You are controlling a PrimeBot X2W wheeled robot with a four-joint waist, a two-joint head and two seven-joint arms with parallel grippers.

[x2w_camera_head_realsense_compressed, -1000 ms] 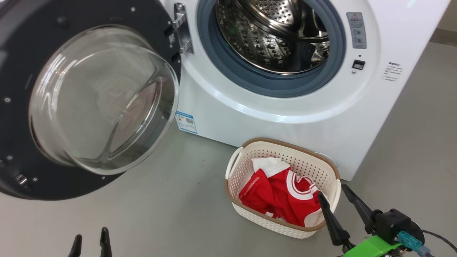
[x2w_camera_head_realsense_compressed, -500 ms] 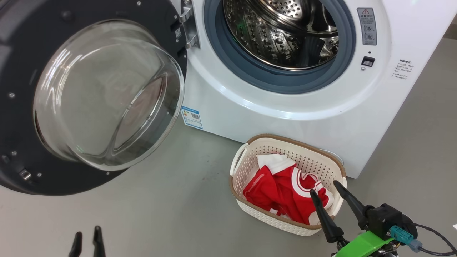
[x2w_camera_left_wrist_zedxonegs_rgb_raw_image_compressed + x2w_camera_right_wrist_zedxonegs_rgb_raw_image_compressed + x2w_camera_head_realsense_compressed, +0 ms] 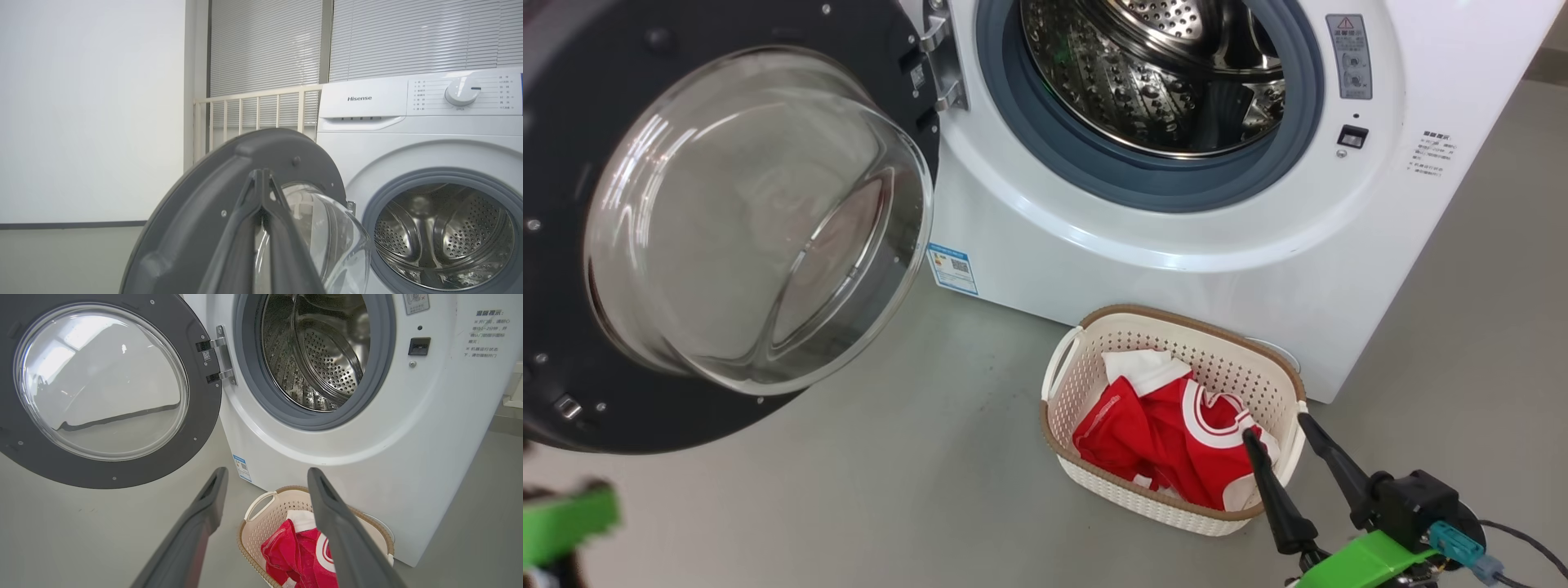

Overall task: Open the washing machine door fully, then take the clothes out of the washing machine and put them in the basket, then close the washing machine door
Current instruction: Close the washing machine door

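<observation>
The washing machine [image 3: 1176,245] stands with its washing machine door [image 3: 572,98] swung wide to the left, glass bowl facing me. Its steel drum [image 3: 1152,73] looks bare. On the floor in front, the basket [image 3: 1086,359] holds the clothes [image 3: 1168,441], red jerseys with a white piece on top. My right gripper [image 3: 1276,430] hovers open over the basket's near right rim; in the right wrist view this gripper [image 3: 266,475] spreads above the basket [image 3: 261,500] and the clothes [image 3: 292,551]. My left gripper [image 3: 261,175] is shut and empty, pointing at the door [image 3: 192,212].
Grey floor [image 3: 915,474] lies between the door and the basket. A blurred green part of my left arm [image 3: 568,518] sits at the lower left. A pale railing [image 3: 245,110] and window blinds stand behind the machine. A cable [image 3: 1523,539] trails at the lower right.
My left gripper's fingers have closed and risen out of the head view; a blurred green arm part now shows at lower left. The right gripper has barely moved.
</observation>
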